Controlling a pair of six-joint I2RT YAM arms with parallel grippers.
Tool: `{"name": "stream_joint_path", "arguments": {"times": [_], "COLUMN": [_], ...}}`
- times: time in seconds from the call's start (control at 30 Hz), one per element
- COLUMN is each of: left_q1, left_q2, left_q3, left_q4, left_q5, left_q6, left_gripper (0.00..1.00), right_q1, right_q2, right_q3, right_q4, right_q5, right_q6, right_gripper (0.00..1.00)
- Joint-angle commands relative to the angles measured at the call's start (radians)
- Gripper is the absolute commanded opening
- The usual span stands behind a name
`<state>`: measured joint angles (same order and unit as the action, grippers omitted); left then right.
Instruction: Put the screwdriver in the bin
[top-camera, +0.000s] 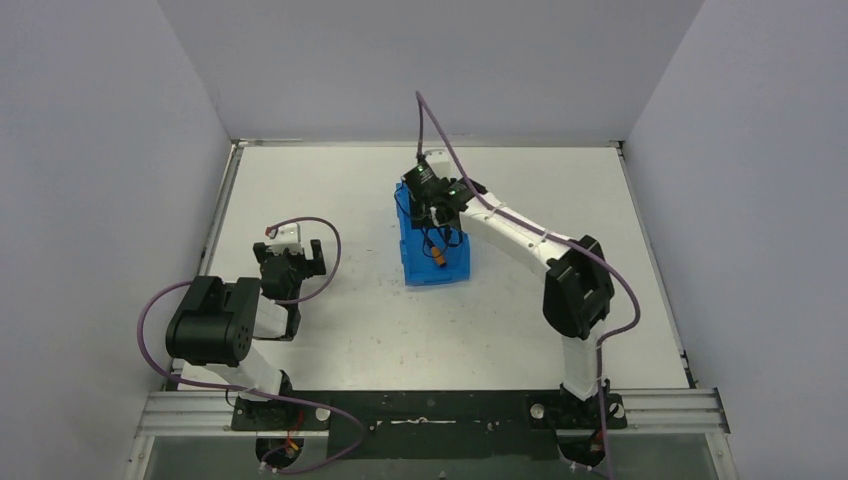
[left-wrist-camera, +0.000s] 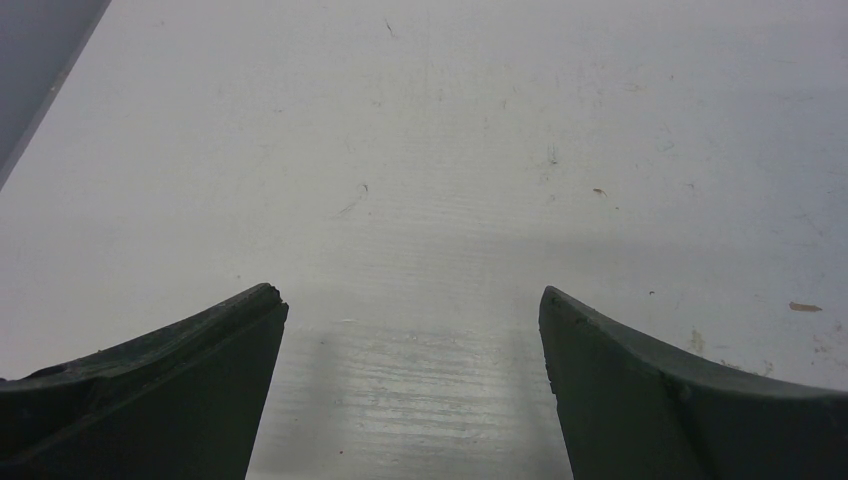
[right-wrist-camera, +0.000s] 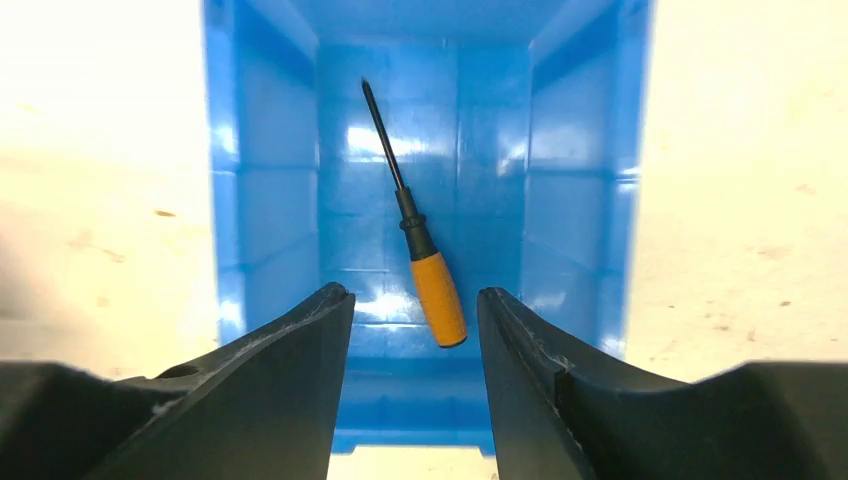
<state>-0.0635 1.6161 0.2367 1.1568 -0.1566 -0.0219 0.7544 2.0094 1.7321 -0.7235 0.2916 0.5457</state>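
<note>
The blue bin (top-camera: 452, 268) stands on the white table a little right of centre. The screwdriver (top-camera: 439, 257), orange handle and thin black shaft, lies inside it. In the right wrist view the screwdriver (right-wrist-camera: 437, 295) lies on the floor of the bin (right-wrist-camera: 270, 200), shaft pointing away. My right gripper (top-camera: 438, 212) hangs over the bin's far part; its jaws (right-wrist-camera: 412, 300) stand apart with nothing between them, above the handle. My left gripper (top-camera: 290, 252) is open and empty over bare table at the left, its fingers (left-wrist-camera: 230, 340) wide apart.
Grey walls enclose the white table (top-camera: 330, 190) on three sides. A metal rail (top-camera: 430, 410) runs along the near edge by the arm bases. Purple cables loop from both arms.
</note>
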Motion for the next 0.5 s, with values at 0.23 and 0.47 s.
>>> {"name": "stream_joint_path", "arguments": {"times": [0.23, 0.47], "left_q1": [0.004, 0.004], "left_q2": [-0.004, -0.004], "left_q3": [0.018, 0.017], "left_q4": [0.055, 0.056], "left_q5": [0.003, 0.003], "left_q6": [-0.006, -0.007], "left_gripper": [0.97, 0.97], "right_q1": [-0.145, -0.333], "right_q2": [-0.479, -0.760], "right_q3": [-0.231, -0.672], "right_q4": [0.079, 0.340], "right_q5": [0.099, 0.023], "right_q6": [0.020, -0.010], "right_gripper": [0.78, 1.00]}}
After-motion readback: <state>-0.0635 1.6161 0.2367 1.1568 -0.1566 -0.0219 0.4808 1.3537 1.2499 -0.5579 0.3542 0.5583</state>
